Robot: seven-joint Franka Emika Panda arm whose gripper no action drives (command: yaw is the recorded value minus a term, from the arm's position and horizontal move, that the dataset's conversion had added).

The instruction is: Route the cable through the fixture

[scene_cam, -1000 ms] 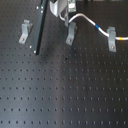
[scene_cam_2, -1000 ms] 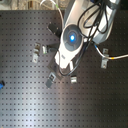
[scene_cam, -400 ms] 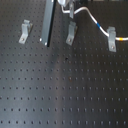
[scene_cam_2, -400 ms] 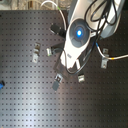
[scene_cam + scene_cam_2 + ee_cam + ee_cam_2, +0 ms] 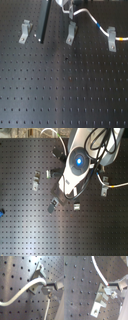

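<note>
In the first wrist view the claw (image 5: pixel 45 286) pinches the cable (image 5: pixel 20 294) between nearly shut fingers, holding the cord's bend above the fixture (image 5: pixel 38 274) so it can drop into the slotted top; judging by this, threading is underway, not finished. Farther off, in the first exterior view, the cable (image 5: pixel 95 22) runs onward over another clip (image 5: pixel 112 39); all brackets stand on the perforated surface (image 5: pixel 65 90).
</note>
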